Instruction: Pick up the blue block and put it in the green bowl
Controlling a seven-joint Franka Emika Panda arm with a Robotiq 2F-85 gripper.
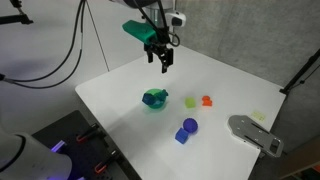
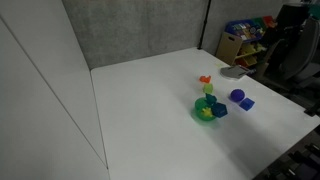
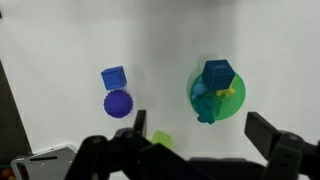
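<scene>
The blue block (image 3: 113, 77) is a small dark-blue cube lying on the white table beside a rounded blue-purple dome (image 3: 118, 103); both exterior views show it (image 1: 182, 137) (image 2: 247, 104). The green bowl (image 3: 232, 108) (image 1: 155, 103) (image 2: 203, 115) stands apart from it and holds another blue angular piece (image 3: 217, 73), a yellow bit and a teal piece. My gripper (image 3: 200, 140) (image 1: 160, 57) hangs high above the table, open and empty.
A lime-green piece (image 1: 190, 101) (image 3: 160, 140) and an orange piece (image 1: 207, 100) (image 2: 205, 79) lie next to the bowl. A grey device (image 1: 255, 133) sits near one table edge. A shelf with clutter (image 2: 245, 40) stands beyond the table.
</scene>
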